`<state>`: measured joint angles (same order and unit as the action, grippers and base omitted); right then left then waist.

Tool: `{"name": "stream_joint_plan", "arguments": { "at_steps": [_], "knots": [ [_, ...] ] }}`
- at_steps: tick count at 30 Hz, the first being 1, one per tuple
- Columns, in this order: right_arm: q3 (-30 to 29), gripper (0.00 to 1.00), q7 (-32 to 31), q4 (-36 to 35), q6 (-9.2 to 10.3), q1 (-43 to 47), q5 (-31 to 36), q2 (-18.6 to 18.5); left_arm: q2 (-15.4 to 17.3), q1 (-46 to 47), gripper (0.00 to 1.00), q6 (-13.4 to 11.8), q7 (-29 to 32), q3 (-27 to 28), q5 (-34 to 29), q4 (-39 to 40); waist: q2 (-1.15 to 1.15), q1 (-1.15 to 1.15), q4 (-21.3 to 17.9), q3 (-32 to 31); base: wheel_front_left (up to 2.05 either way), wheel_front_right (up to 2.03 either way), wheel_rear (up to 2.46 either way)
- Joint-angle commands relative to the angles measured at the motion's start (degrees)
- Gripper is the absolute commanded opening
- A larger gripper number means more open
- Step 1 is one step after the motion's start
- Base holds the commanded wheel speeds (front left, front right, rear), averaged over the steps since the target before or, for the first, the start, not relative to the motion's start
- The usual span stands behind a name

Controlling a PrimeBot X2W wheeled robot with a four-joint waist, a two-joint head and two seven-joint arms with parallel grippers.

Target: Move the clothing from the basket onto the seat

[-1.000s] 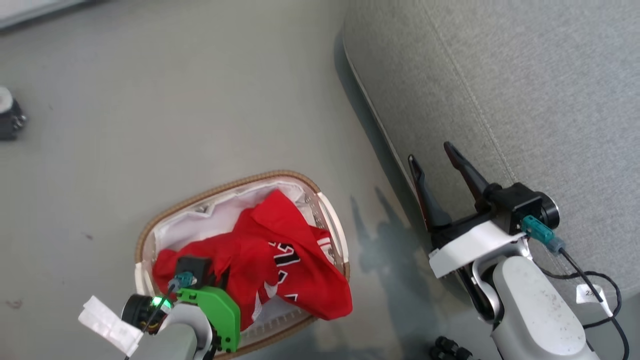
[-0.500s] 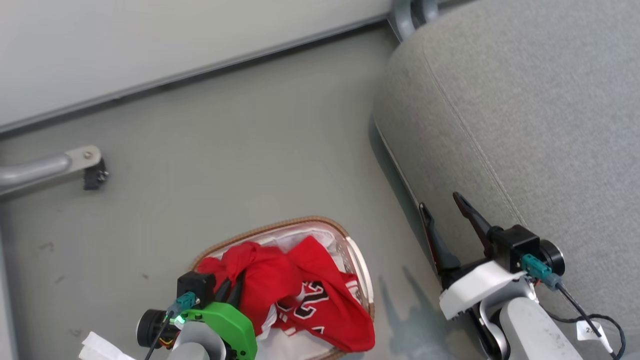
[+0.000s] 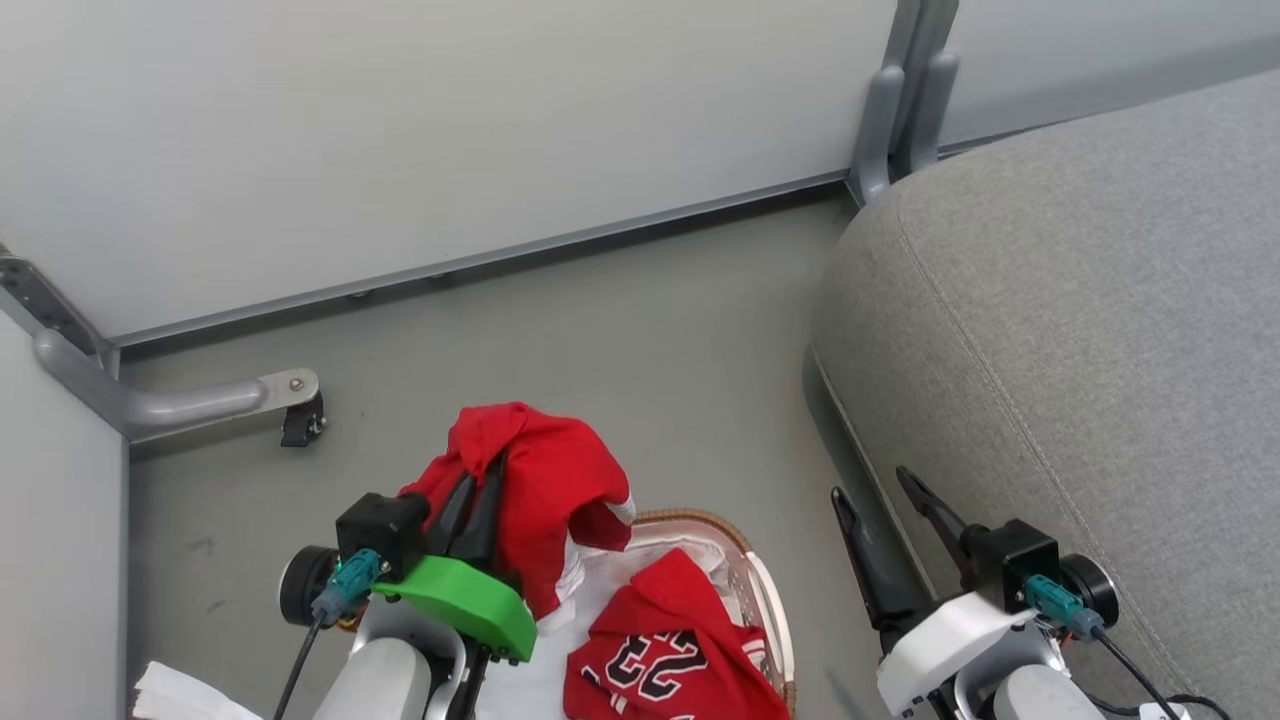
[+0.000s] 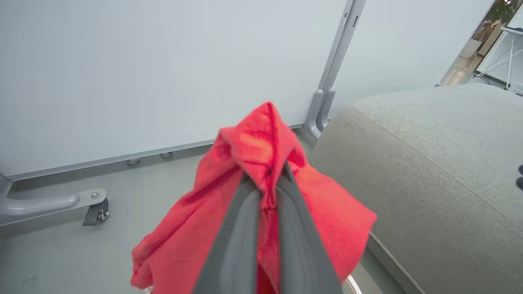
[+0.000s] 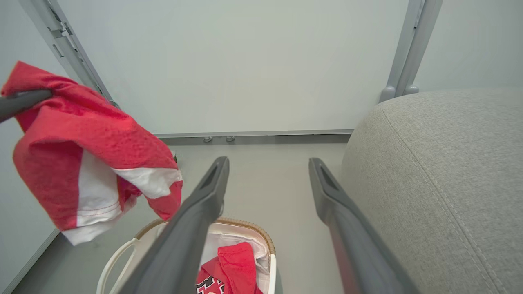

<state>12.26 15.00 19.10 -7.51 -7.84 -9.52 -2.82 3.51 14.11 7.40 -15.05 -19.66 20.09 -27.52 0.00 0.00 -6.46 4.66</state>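
Head view: left tool [image 3: 482, 488] pressed together, pinching a fold of one red garment [image 3: 560, 480], held above the far-left rim of the basket [image 3: 770, 600]. Garment hangs clear of the basket, bunched at the pinch. In the right wrist view its long axis runs down from the pinch and the white trim sits at the lower end.

Second piece, the jersey [image 3: 660, 650], lies crumpled inside the basket on the white liner [image 3: 610, 570], number 23 facing up. Its long axis cannot be read from the crumple.

Right tool [image 3: 870, 485] spread, nothing between the fingers. It sits right of the basket over bare floor [image 3: 620, 330], fingers pointing away from the robot.

Seat [image 3: 1100, 350] stands right of the basket, beyond the right tool. Its rounded edge and stitched seam run from beside the basket toward the wall panel [image 3: 450, 130].

Surroundings: grey metal post [image 3: 905, 100] past the basket at the seat's far corner; castor foot [image 3: 290, 405] on the floor far-left of the basket. Between basket and seat stands the right tool.
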Motion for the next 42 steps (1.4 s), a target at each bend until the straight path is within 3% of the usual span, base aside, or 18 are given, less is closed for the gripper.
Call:
{"name": "stream_joint_plan", "arguments": {
  "at_steps": [1, 14, 25, 35, 36, 37, 38, 42],
  "knots": [
    [0.23, 1.00, 0.27, 0.34, 0.04, 1.07, 0.04, -0.23, 0.00, 0.05, 0.00, 0.15, -0.20, 0.10, -0.54, 1.40, 0.00, 0.00, 1.79, -2.67, 0.00, 0.00, 0.00],
    [5.53, 1.00, 0.27, 2.18, 0.04, 1.89, 1.39, -1.30, -0.41, 2.21, 0.00, 0.16, -0.13, -2.98, 0.41, 12.58, 0.00, 0.00, 3.17, -4.37, 0.00, 0.00, 0.00],
    [10.98, 1.00, 0.27, 3.55, 0.04, -5.65, 2.46, -2.13, -0.54, 1.94, 0.00, 0.16, -0.13, -8.11, 2.74, 13.14, 0.00, 0.00, 5.15, -4.04, 0.00, 0.00, 0.00],
    [14.02, 1.00, 0.27, 7.68, 0.04, -11.91, 3.41, -0.99, -0.55, 3.51, 0.00, 0.17, -0.13, -13.32, 4.85, 13.02, 0.00, 0.00, 9.73, -3.29, 0.00, 0.00, 0.00],
    [13.90, 0.93, 0.27, 7.91, 0.04, -12.15, 3.27, -0.94, -0.54, 3.54, 0.00, 0.17, -0.13, -13.60, 5.17, 12.93, 0.00, 0.00, 10.14, -3.23, 0.00, 0.00, 0.00],
    [13.94, 0.38, 0.27, 8.35, 0.04, -12.36, 2.95, -0.82, -0.54, 3.67, 0.00, 0.16, -0.13, -13.95, 5.34, 12.89, 0.00, 0.00, 10.51, -3.16, 0.00, 0.00, 0.00],
    [13.91, 0.00, 0.27, 8.46, 0.04, -12.65, 2.67, -0.73, -0.55, 3.82, 0.00, 0.17, -0.14, -14.28, 5.58, 12.90, 0.00, 0.00, 10.90, -3.05, 0.00, 0.00, 0.00],
    [12.78, 0.00, 0.27, 8.30, 0.04, -12.55, 1.12, -0.44, -0.55, 4.03, 0.00, 0.16, -0.13, -14.44, 6.16, 13.35, 0.00, 0.00, 11.78, -2.63, 0.00, 0.00, 0.00]
  ]
}}
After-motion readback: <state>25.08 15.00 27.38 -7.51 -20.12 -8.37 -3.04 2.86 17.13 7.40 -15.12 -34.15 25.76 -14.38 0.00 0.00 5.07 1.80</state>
